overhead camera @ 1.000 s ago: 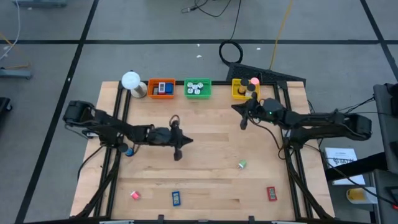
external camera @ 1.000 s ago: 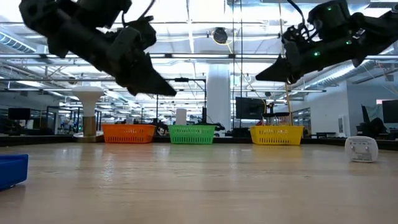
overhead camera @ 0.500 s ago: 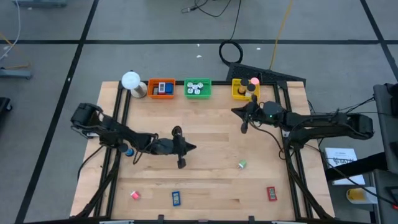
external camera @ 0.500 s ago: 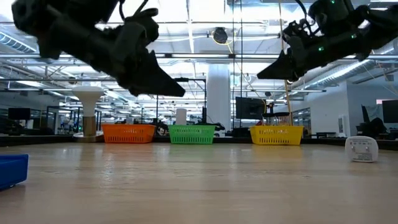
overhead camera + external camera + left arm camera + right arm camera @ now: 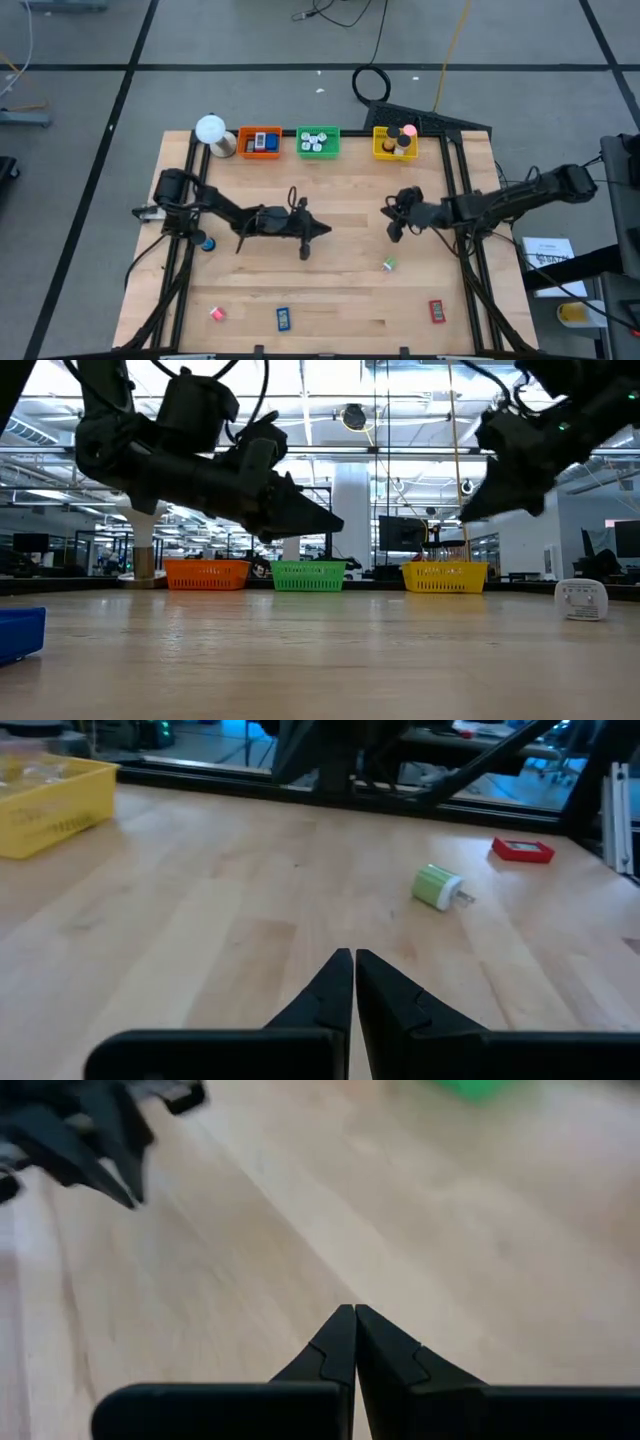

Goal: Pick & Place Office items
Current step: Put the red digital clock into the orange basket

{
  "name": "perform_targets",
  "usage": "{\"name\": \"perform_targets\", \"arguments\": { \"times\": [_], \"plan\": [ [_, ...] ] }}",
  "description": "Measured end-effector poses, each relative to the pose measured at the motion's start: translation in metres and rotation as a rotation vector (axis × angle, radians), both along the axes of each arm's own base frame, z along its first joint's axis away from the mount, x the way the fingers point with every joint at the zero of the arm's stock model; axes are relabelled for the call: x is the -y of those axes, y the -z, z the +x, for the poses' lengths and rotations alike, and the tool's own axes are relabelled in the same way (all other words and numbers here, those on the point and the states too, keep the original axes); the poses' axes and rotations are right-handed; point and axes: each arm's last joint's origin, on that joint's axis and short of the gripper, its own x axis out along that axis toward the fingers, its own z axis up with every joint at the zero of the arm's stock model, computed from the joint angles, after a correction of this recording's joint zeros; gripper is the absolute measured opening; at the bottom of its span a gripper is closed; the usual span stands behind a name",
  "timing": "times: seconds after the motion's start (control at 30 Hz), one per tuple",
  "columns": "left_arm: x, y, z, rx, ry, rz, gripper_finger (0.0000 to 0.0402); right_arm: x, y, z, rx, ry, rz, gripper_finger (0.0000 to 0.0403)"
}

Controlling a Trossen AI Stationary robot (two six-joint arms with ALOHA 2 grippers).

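Both closed grippers moved, left (image 5: 307, 247) toward center, right (image 5: 393, 232) toward the near edge; four loose items: green (image 5: 389, 264), red (image 5: 437, 311), blue (image 5: 283, 318), pink (image 5: 217, 313).

I've got three trays (image 5: 318, 142) lined up along the table's (image 5: 350, 290) far edge, with the lamp (image 5: 211, 129) at their left end. My left gripper (image 5: 306, 246) hangs over the middle and my right gripper (image 5: 393, 229) over the right half, well apart. Four items (image 5: 389, 264) lie scattered across the near half, in front of both grippers.
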Motion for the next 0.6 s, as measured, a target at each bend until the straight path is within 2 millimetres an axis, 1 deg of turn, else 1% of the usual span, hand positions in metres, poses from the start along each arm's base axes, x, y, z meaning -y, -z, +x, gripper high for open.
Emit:
{"name": "perform_targets", "arguments": {
  "times": [0.13, 0.23, 0.43, 0.5, 0.6],
  "plan": [
    [-0.001, 0.004, 0.002, -0.021, -0.005, -0.029, 0.0017, -0.012, 0.009, -0.004, -0.051, 0.055, 0.097, 0.0],
    [0.0, 0.006, 0.002, -0.034, -0.003, -0.033, 0.0017, -0.021, 0.009, -0.004, -0.14, 0.065, 0.117, 0.0],
    [0.002, 0.006, 0.001, -0.036, 0.004, -0.018, 0.0017, -0.032, -0.013, 0.012, -0.33, 0.06, 0.091, 0.0],
    [0.002, 0.006, 0.001, -0.035, 0.001, -0.018, 0.0017, -0.038, -0.02, 0.017, -0.383, 0.046, 0.151, 0.0],
    [0.002, 0.006, 0.001, -0.036, 0.001, -0.016, 0.0017, -0.052, -0.025, 0.022, -0.475, 0.035, 0.28, 0.0002]
  ]
}}
